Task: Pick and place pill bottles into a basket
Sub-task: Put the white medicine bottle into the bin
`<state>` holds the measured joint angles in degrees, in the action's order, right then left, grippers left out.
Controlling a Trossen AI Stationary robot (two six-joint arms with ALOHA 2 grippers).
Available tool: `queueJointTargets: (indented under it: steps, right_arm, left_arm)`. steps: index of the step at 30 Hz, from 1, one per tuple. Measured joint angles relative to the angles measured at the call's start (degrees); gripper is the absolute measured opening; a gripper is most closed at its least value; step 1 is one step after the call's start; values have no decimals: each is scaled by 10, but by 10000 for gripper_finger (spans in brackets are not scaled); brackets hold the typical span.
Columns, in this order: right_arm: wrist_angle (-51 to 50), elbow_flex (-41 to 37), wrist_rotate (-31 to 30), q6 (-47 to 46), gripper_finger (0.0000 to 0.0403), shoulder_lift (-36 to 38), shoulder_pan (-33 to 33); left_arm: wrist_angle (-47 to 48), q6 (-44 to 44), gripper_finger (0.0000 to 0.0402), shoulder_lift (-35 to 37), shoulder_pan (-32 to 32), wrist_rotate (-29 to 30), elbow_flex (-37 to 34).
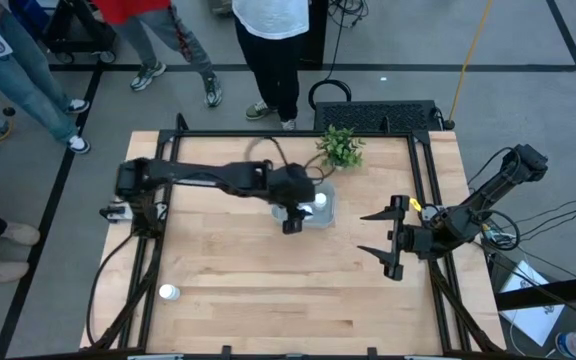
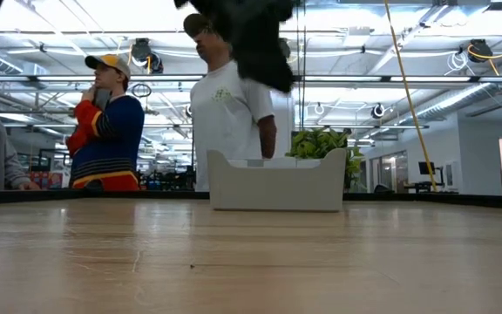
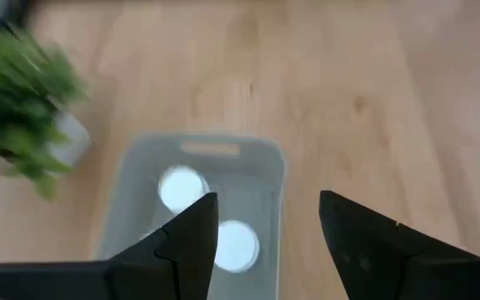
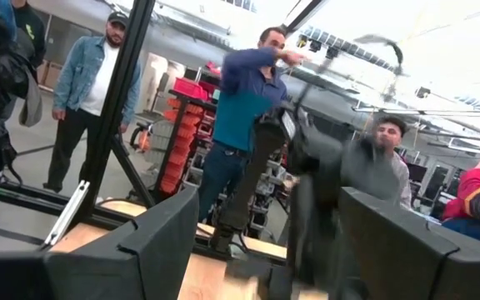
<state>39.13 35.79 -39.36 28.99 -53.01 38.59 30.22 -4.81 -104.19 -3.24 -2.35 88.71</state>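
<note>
The pale grey basket (image 1: pixel 328 213) (image 3: pixel 136 175) (image 2: pixel 277 183) stands on the table's far middle, just in front of a small potted plant. Several white pill bottles (image 3: pixel 182 187) (image 3: pixel 236 246) stand inside it, caps up; two caps show from above. Another pill bottle (image 1: pixel 169 292) stands upright on the table near the left front. My left gripper (image 1: pixel 293 222) (image 3: pixel 269 242) hangs above the basket's near-left part, open, with nothing between its fingers. My right gripper (image 1: pixel 388 240) (image 4: pixel 265 250) waits open in the air at the table's right side.
The green potted plant (image 1: pixel 340 147) (image 3: pixel 19 100) stands right behind the basket. Several people stand beyond the table's far edge. Bare wood lies across the front and middle of the table (image 1: pixel 268 290). A black frame runs along the table's edges.
</note>
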Motion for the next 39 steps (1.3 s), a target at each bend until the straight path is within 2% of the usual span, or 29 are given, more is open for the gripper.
queueJointTargets:
  steps: [9,13,16,22,29,35,39]
  right_arm:
    - [-5,0,-12,-8,283,0,1]
    - [-5,0,-12,-13,283,0,1]
    - [-8,0,-12,-13,283,0,1]
    - [-8,0,-12,-13,283,0,1]
    - [-2,0,-11,-13,283,0,1]
    - [-3,0,-11,-15,283,0,1]
    - [-3,0,-11,-15,283,0,1]
  left_arm:
    - [24,6,216,150,44,24,0]
    - [91,0,216,204,75,38,0]
    - [159,22,216,235,104,74,0]
    - [307,142,216,280,161,168,0]
    - [468,296,216,290,236,189,0]
    - [532,409,216,285,316,192,0]
    - [573,498,216,286,392,225,-3]
